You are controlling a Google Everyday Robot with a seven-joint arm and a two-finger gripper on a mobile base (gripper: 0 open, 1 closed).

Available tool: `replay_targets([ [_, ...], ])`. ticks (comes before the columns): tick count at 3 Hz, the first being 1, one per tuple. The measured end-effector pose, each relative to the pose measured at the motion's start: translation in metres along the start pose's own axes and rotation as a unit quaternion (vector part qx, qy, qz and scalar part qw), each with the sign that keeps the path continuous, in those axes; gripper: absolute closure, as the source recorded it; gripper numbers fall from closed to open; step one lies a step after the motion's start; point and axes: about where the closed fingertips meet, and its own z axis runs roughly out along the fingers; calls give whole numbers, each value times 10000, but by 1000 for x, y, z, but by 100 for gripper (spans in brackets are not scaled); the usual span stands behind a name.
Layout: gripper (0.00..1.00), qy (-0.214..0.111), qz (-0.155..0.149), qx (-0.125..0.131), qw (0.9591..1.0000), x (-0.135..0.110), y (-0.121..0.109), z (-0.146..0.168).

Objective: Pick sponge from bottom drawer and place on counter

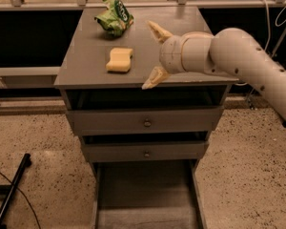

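The pale-yellow sponge [119, 60] lies flat on the grey counter [181, 20], left of the middle. My gripper [153, 56] hangs above the counter just right of the sponge, apart from it. Its fingers [159, 31] are spread wide and hold nothing. The bottom drawer [144, 194] is pulled out below, and its grey floor shows nothing on it.
A green snack bag [114, 17] lies at the back left of the counter. Two upper drawers with small round knobs [147, 123] are partly open. A black bar [9, 194] lies on the speckled floor at the left. A rail runs behind the cabinet.
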Motion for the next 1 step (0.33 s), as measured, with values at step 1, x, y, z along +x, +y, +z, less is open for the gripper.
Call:
replay_targets([
  [1,0,1405,414,226,9890,11,-4,-115],
])
